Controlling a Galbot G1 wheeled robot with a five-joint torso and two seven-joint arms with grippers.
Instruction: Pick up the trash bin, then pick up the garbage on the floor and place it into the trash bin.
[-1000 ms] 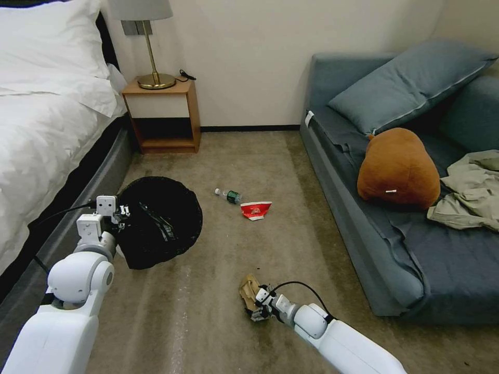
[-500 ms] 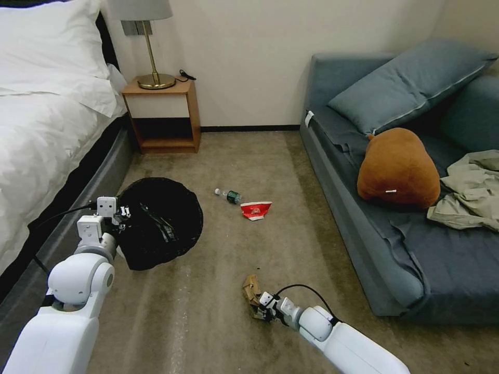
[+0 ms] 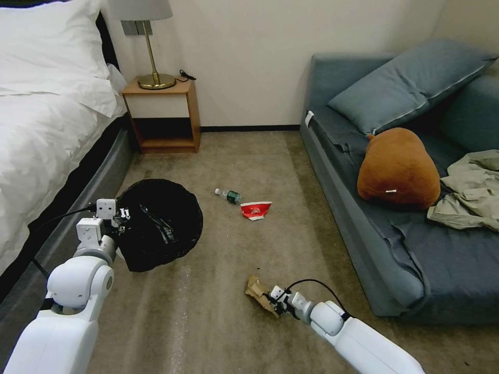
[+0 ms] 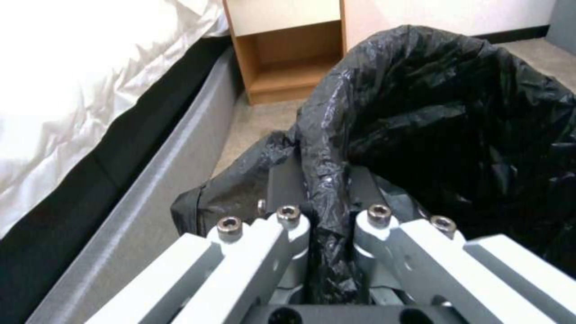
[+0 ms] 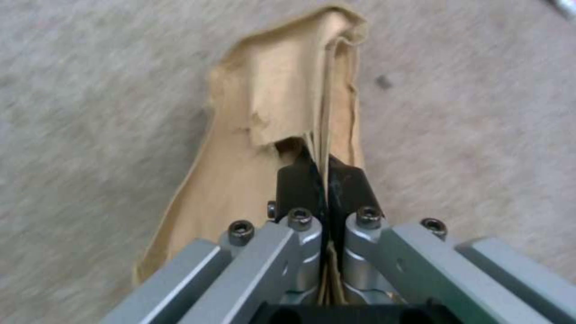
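The left end effector point(image 3: 120, 214) is gripping the black-lined rim of the trash bin point(image 3: 161, 221), holding it beside the bed point(image 3: 47, 130). The right end effector point(image 3: 274, 300) is pinching the tan paper point(image 3: 255, 288) low over the carpet point(image 3: 218, 322). I'd say the pickup is underway; next, that paper needs carrying across over the bin's mouth.

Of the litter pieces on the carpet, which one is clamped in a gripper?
The crumpled tan paper, pinched in the right gripper. The small clear green-labelled bottle and the crushed red-and-white carton lie free on the carpet.
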